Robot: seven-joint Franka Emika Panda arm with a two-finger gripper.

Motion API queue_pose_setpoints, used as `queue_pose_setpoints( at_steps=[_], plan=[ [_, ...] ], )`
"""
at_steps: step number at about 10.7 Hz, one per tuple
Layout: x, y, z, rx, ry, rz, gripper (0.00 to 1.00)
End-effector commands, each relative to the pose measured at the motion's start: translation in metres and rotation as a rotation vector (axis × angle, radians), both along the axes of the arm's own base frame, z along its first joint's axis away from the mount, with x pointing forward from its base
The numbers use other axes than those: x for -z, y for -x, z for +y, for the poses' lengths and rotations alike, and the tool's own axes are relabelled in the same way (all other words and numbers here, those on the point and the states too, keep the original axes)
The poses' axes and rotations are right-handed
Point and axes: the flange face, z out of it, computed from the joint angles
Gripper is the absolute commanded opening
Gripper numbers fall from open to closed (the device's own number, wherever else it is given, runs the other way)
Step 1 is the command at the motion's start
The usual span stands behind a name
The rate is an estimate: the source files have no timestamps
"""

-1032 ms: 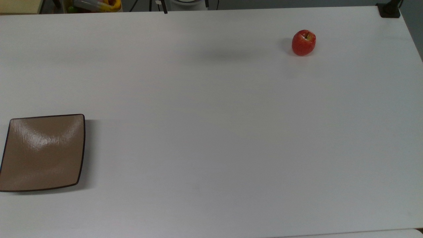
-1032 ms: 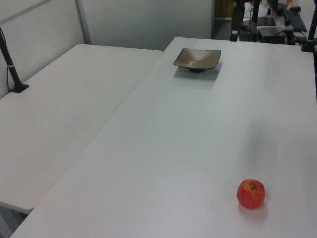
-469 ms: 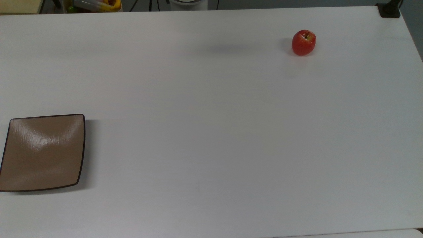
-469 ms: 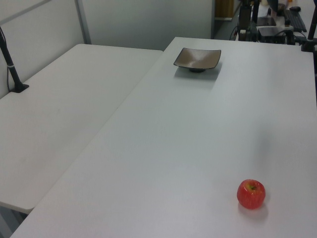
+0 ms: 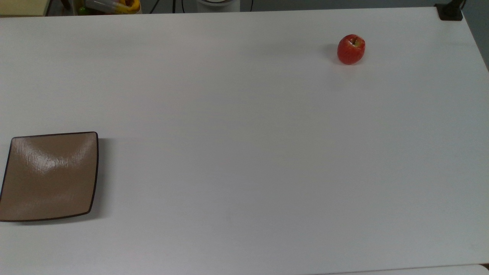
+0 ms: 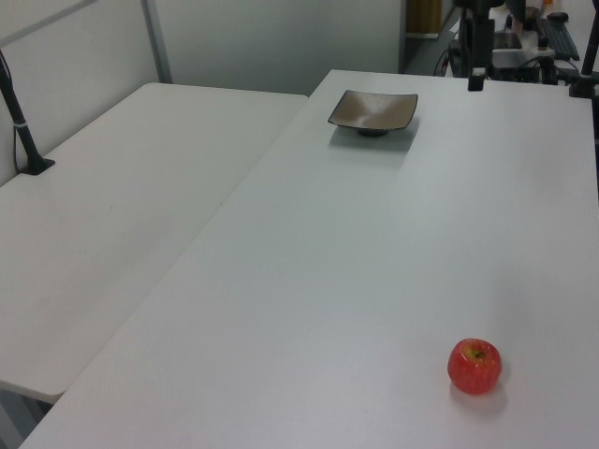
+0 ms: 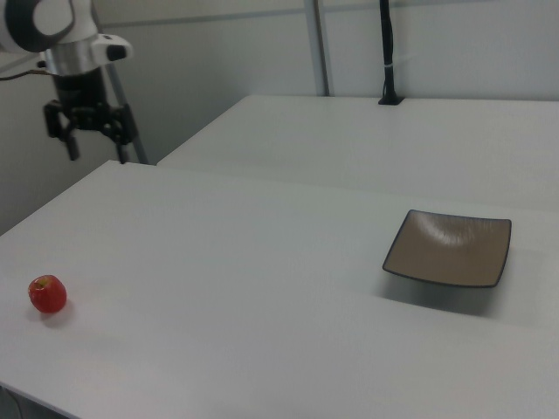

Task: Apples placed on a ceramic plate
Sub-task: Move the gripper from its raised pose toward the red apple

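- Top view: the apple (image 5: 351, 49) sits on the white desk (image 5: 244, 152) near the far edge, toward the top view's right, with its yellowish stem dimple turned up and a little to the top view's right.
- The ceramic plate (image 5: 49, 176) lies flat on the same desk at the top view's left edge, well apart from the apple; it is square, glossy tan-brown with a thin dark rim, and nothing lies on it.
- A dark clamp base (image 5: 450, 11) stands at the desk's far corner on the top view's right.
- Left view: the apple (image 6: 474, 366) is close to the near edge on the left view's right, upright, casting a soft shadow; the plate (image 6: 372, 111) is far back on the desk, resting on a small dark foot.
- A second white desk (image 6: 112, 215) adjoins along the left view's left, with a black post (image 6: 19, 117) standing on it.
- Right view: the claw (image 7: 91, 131) hangs from the white arm (image 7: 52, 30) in the air above the desk's far corner on the right view's left, pointing down, its two dark fingers (image 7: 127, 140) spread apart and holding nothing.
- In the right view the apple (image 7: 47, 294) lies below and nearer than the claw, well apart from it; the plate (image 7: 449, 248) is across the desk on the right view's right.
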Motion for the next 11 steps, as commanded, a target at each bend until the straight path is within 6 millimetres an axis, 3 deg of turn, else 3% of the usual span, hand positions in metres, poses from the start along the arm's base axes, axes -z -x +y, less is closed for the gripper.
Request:
queue_pose_setpoints(
  at_steps=[1, 3, 5, 8, 11],
  plan=[
    [-0.007, 0.041, 0.066, -0.093, -0.028, 0.023, 1.0],
    [-0.004, 0.069, 0.118, -0.133, -0.014, 0.027, 1.0],
    [0.009, 0.091, 0.153, -0.18, -0.021, 0.063, 1.0],
    [0.044, 0.119, 0.197, -0.241, -0.039, 0.092, 1.0],
    [0.093, 0.137, 0.231, -0.229, -0.034, 0.042, 1.0]
  ],
)
